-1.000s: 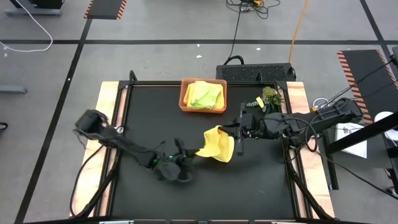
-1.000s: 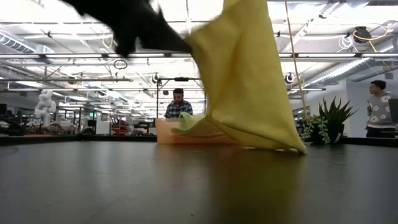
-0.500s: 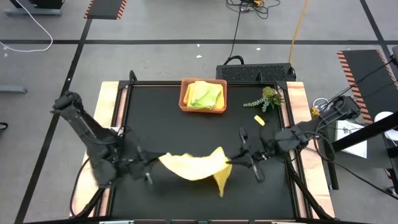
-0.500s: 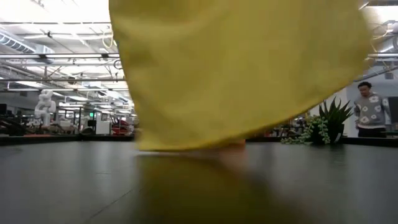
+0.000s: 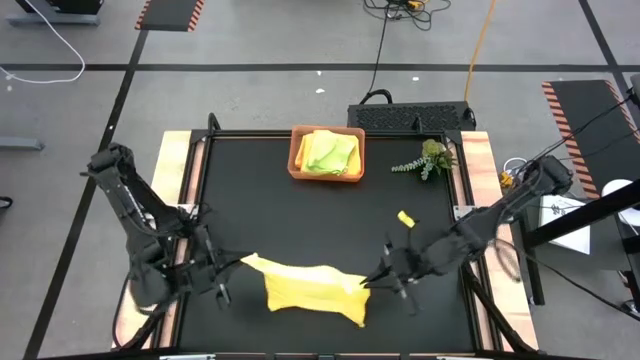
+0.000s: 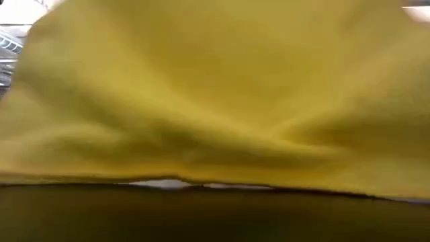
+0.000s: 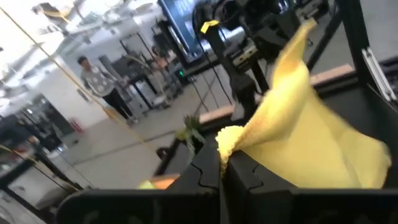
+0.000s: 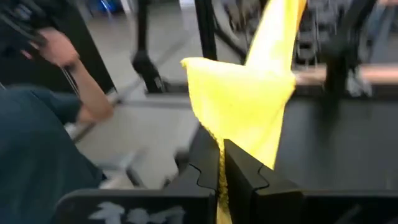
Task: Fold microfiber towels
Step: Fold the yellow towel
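left gripper (image 5: 236, 268) pinching yellow towel (image 5: 305, 289) corner | right gripper (image 5: 372, 284) clamped on the opposite corner | towel stretched between, low over table (image 5: 300, 220)

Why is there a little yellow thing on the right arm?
A small yellow scrap is fixed to the right arm, apart from the plant sprig and the yellow towel. It moves with the arm. I cannot tell what it is.

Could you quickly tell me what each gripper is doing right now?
Left gripper: shut on the yellow towel.
Right gripper: shut on the same towel.
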{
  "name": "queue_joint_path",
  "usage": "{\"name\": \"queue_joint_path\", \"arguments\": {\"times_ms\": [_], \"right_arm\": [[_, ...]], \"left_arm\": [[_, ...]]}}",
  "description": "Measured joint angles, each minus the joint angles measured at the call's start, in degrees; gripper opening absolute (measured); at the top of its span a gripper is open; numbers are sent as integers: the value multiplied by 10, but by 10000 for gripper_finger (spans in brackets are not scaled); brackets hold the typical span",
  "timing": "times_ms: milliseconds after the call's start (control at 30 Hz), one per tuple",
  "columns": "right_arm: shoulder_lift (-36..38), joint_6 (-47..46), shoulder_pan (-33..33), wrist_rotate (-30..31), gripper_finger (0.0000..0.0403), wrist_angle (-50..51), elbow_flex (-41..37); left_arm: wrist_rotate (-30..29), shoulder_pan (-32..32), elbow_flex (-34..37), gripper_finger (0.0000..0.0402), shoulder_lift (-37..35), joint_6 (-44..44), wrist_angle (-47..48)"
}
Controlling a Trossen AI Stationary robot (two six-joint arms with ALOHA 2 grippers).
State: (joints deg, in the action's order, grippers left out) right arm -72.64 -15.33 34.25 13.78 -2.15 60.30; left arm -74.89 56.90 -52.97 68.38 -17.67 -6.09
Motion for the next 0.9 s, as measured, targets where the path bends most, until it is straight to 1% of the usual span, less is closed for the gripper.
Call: {"name": "queue_joint_path", "arguments": {"times_ms": [67,167,233,300,433,633,700,833,900], "right_arm": [[-23,-19,-7,18,8,0,-17],[-45,-33,-11,60,8,5,-43],[-50,-33,-16,73,8,0,-59],[-48,-33,-19,78,8,1,-76],[-36,-29,-24,143,8,-1,-102],[-20,-28,-23,239,8,-2,-147],[-18,-40,-24,254,8,-2,-165],[-18,-74,-24,255,8,-16,-206],[-18,-83,-24,255,8,-45,-230]], "left_arm": [[35,-19,0,2,-1,81,81],[119,-58,0,3,0,189,200],[163,-90,0,3,0,246,257],[186,-123,0,2,7,280,294],[204,-174,0,5,28,287,324],[273,-249,0,5,75,283,328],[292,-270,0,7,96,283,328],[318,-311,0,3,141,270,322],[331,-331,0,5,165,259,310]]}}
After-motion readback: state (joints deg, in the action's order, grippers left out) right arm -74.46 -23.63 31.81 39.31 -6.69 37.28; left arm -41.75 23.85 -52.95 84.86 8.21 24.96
